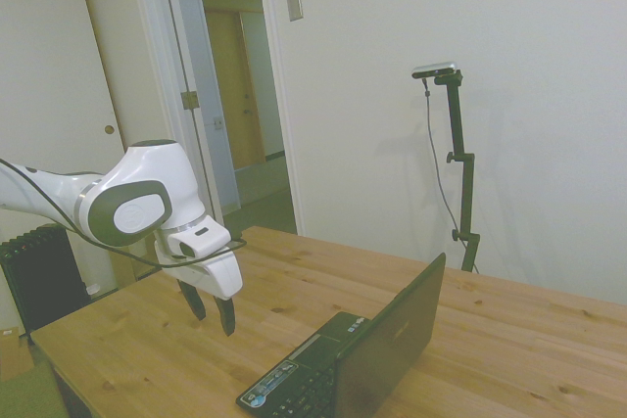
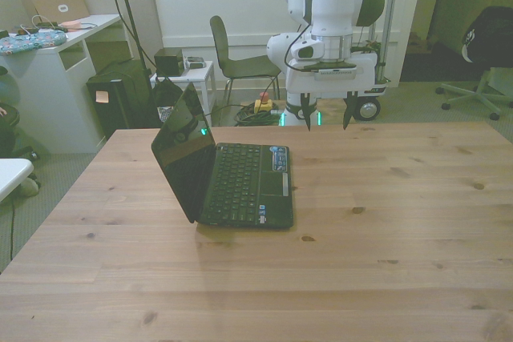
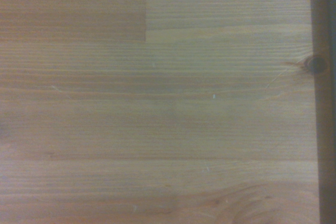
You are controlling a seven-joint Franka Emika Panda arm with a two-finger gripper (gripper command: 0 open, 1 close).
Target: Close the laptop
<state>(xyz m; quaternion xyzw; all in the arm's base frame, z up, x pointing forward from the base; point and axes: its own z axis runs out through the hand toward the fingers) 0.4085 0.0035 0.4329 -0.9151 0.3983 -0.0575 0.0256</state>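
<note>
Gripper [image 2: 328, 121] mine, spread wide, holding nothing, above table [image 2: 401, 222] | laptop [image 2: 232, 178] lid up, apart from me

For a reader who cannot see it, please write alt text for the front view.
A black laptop stands open on a wooden table, screen toward the front view's left. The white arm's gripper hangs open above the table's far edge, apart from the laptop.

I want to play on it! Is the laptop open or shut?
Open. The laptop has its lid standing up from the keyboard, so the keys show. The gripper hangs apart from it, touching nothing.
</note>
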